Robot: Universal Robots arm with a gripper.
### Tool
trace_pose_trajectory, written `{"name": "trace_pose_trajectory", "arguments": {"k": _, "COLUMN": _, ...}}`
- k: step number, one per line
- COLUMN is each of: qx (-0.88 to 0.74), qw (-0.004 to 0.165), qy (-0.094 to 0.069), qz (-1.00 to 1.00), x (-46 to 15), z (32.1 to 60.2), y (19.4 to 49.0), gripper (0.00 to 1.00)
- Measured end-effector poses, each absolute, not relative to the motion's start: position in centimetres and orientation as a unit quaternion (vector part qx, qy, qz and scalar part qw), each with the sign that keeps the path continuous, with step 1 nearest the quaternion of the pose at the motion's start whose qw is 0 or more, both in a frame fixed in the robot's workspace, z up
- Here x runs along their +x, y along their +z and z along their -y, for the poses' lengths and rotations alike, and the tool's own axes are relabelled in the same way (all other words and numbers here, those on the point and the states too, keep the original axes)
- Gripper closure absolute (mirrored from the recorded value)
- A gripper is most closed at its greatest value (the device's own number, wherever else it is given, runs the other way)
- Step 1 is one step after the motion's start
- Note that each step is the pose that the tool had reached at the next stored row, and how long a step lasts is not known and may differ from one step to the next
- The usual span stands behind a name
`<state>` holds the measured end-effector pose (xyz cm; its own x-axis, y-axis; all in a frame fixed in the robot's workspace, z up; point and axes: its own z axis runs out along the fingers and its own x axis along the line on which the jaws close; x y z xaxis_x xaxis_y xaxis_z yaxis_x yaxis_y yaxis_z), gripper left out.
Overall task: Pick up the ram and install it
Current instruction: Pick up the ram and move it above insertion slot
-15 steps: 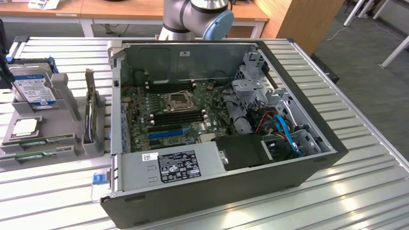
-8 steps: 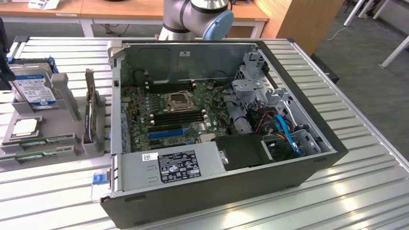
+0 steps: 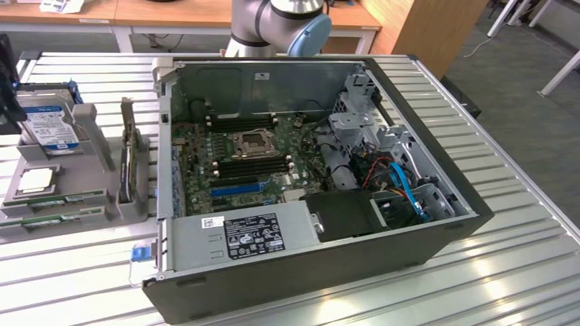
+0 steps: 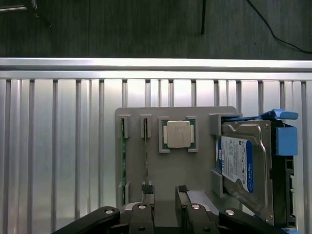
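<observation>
My gripper (image 4: 165,194) is spread wide, nothing between its fingers (image 4: 146,202), and hovers over one end of the gray holder (image 4: 175,168). The ram (image 4: 123,156) stands on edge in the slot along the holder's outer edge. A second stick (image 4: 146,156) is just beside it. The processor (image 4: 178,134) sits mid-holder, and the hard drive (image 4: 239,165) stands at the opposite edge. The holder lies on the table (image 3: 73,272), beside the open case (image 3: 317,170).

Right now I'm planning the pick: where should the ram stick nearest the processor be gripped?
Probably pinch the ram by its flat faces mid-length, from straight above. It stands on edge in the gray holder, both ends in brackets, leaving only the middle free.
</observation>
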<state>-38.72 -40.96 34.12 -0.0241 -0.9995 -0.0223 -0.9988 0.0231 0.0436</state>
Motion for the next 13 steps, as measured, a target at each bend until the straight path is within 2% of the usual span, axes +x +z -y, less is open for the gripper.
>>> {"name": "trace_pose_trajectory", "arguments": {"k": 13, "qx": 0.700, "qw": 0.007, "qy": -0.023, "qz": 0.714, "x": -38.7, "z": 41.0, "y": 31.7, "gripper": 0.69}}
